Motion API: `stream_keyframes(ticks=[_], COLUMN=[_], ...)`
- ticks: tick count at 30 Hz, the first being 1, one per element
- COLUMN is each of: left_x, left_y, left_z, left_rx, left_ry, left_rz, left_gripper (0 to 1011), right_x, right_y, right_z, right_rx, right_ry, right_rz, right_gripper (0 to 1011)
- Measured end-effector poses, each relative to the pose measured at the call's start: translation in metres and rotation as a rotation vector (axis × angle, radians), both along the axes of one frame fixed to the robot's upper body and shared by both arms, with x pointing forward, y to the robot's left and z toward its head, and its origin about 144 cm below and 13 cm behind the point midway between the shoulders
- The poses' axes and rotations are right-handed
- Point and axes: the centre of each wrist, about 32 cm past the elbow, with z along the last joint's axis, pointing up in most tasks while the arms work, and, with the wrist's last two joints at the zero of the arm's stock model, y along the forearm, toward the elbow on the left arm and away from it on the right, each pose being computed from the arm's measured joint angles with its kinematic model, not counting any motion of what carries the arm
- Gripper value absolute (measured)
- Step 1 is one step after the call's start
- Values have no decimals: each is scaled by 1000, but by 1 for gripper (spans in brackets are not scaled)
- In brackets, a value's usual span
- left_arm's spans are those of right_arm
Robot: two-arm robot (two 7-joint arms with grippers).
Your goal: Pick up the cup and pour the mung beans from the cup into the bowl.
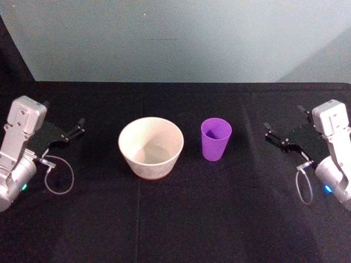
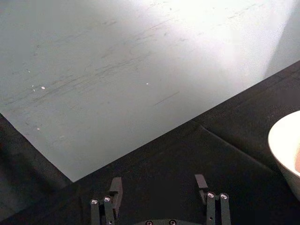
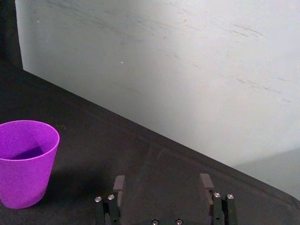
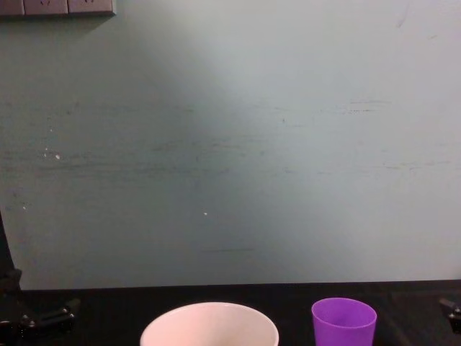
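Clearly, nothing is grasped yet. The right gripper (image 1: 270,133) hangs at the right side of the table (image 1: 175,219), its fingers (image 3: 119,183) spread apart and empty, pointing left toward the cup (image 1: 216,139). I judge it is placed so because it is the nearer arm for the pick. The cup stands upright to its left, apart from it, between this gripper and the bowl (image 1: 153,160). Cup and bowl are close but not touching, which should keep the pour short. The left gripper (image 1: 74,130), also spread and empty, is parked at the left, apart from the bowl. Whether beans lie in the cup I cannot tell.
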Motion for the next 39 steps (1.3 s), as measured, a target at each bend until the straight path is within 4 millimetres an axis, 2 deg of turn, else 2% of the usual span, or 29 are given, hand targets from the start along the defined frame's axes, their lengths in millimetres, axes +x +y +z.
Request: stream_keyframes(ticks=[39], left_x=[0], left_y=[0], left_z=[0], left_rx=[0], left_ry=[0], left_rz=[0], left_gripper=[1000], right_x=[0], right_y=[0], right_z=[0], right_rx=[0], right_ry=[0], right_rz=[0], right_gripper=[1000])
